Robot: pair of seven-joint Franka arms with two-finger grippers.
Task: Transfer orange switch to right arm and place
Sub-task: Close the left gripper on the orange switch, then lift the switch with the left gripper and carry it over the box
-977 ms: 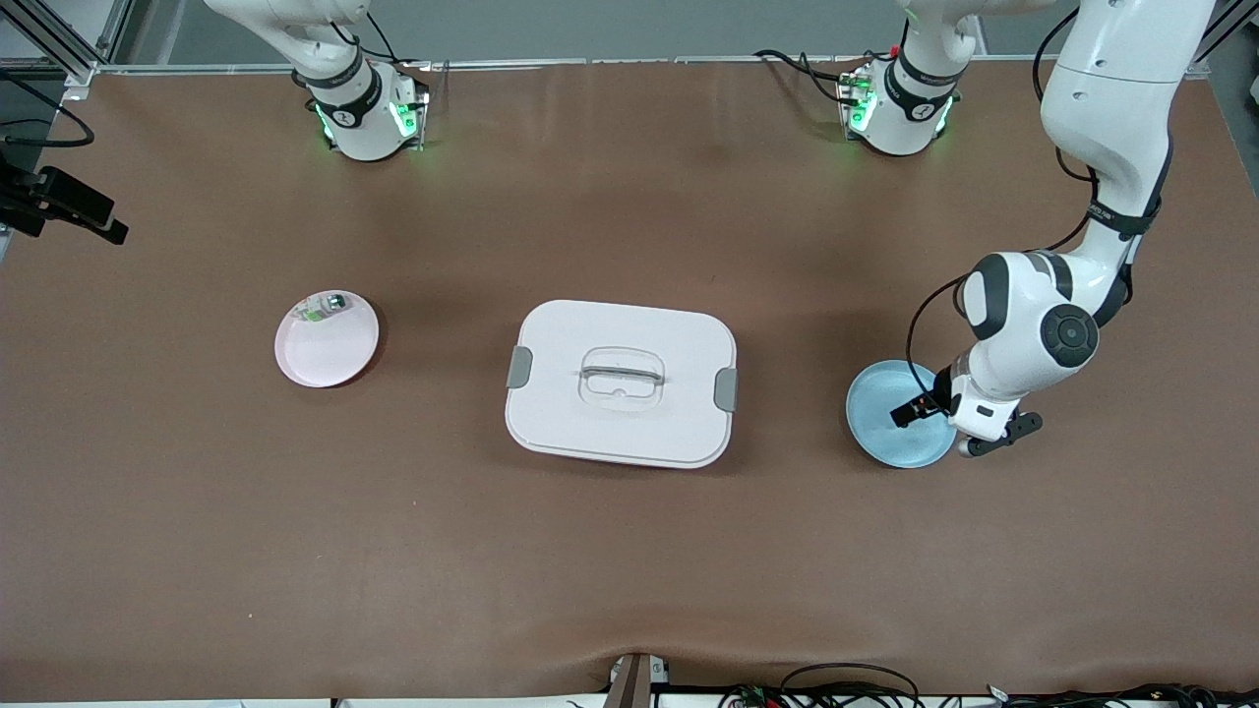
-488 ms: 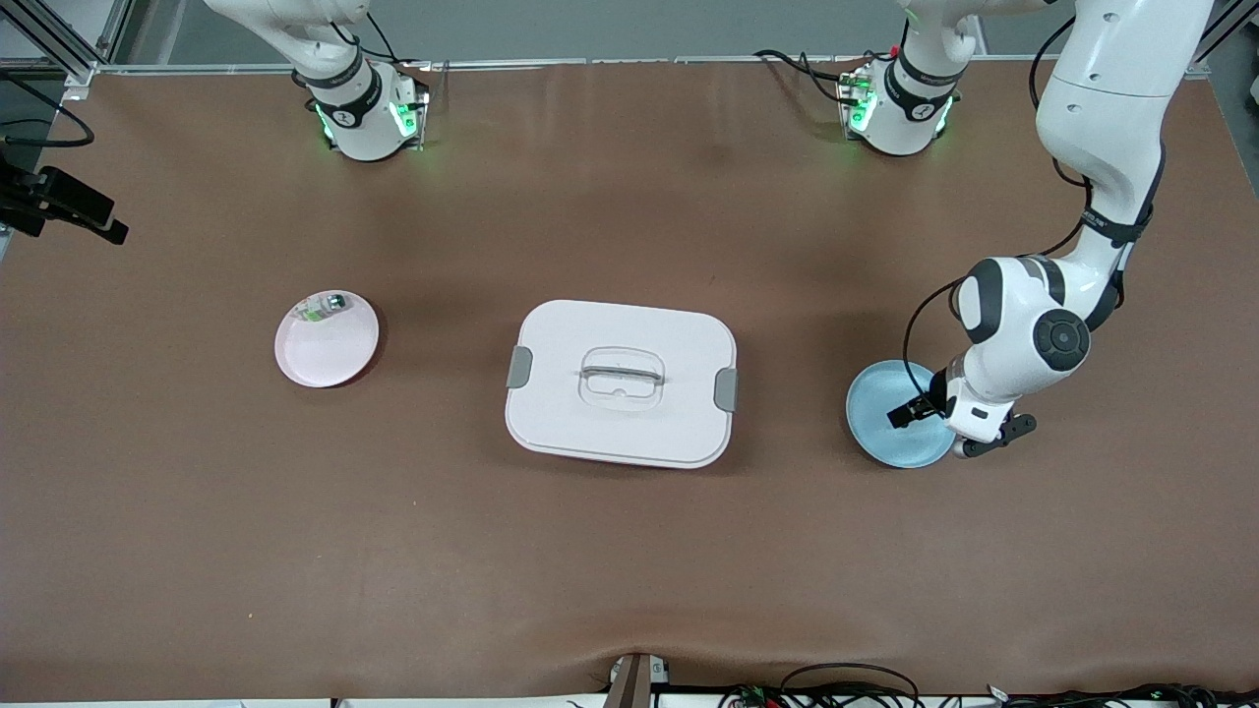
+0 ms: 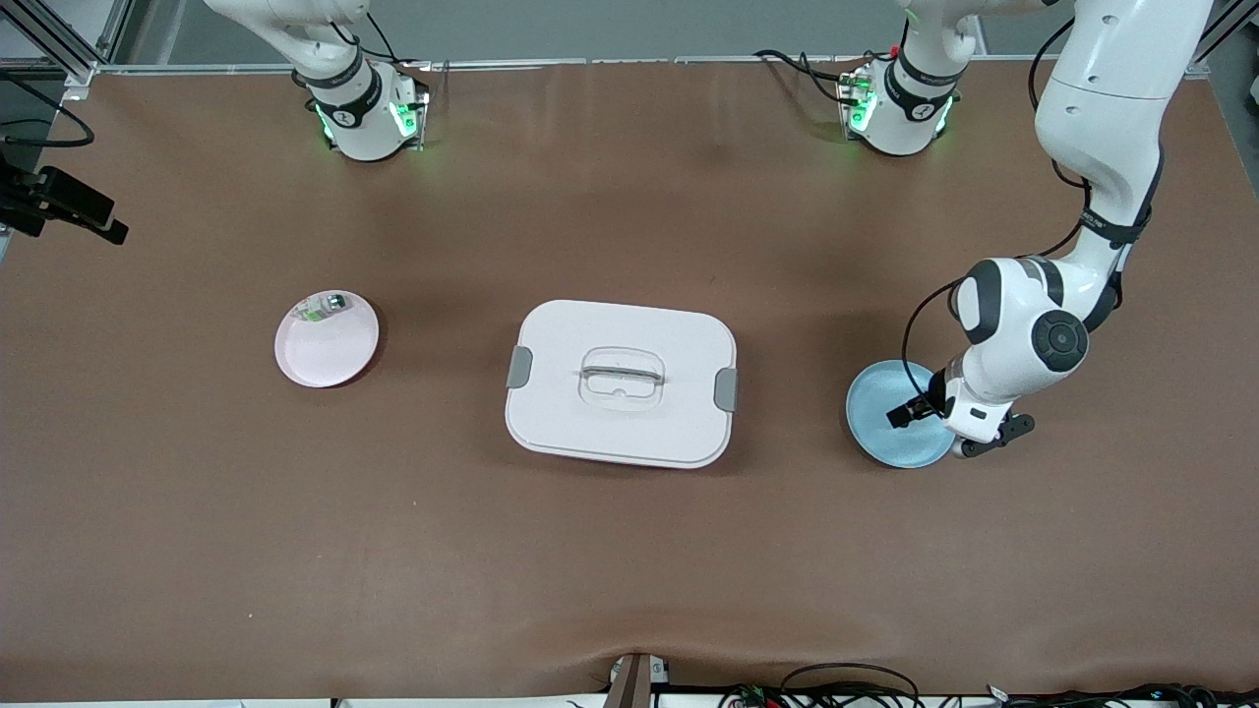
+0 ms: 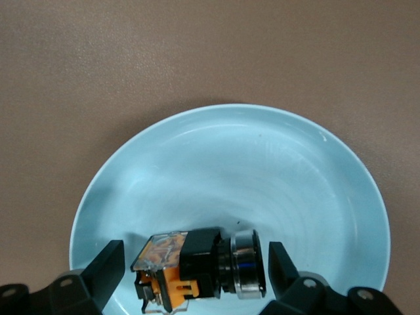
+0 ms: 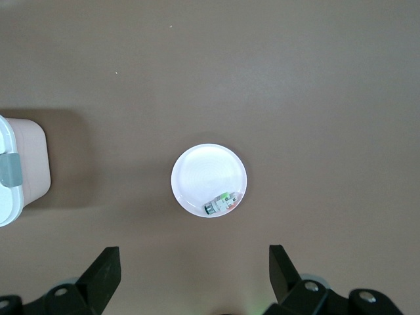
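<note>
The orange switch (image 4: 197,266) lies on its side in the blue plate (image 4: 249,170), a black body with orange parts, a clear block at one end and a silver ring at the other. My left gripper (image 4: 195,264) is down in that plate with one finger on each side of the switch. It is open, with a small gap showing at each end. In the front view the left hand covers the switch on the blue plate (image 3: 878,411). My right gripper (image 5: 193,269) hangs open and empty high over the table, beside the pink plate (image 5: 200,172).
The pink plate (image 3: 329,352) toward the right arm's end holds a small clear-white piece with a green cap (image 3: 325,307). A white lidded box (image 3: 620,383) with grey clips and a handle stands mid-table between the two plates.
The left arm has lowered slightly and settled over the blue plate. The right arm has not moved.
</note>
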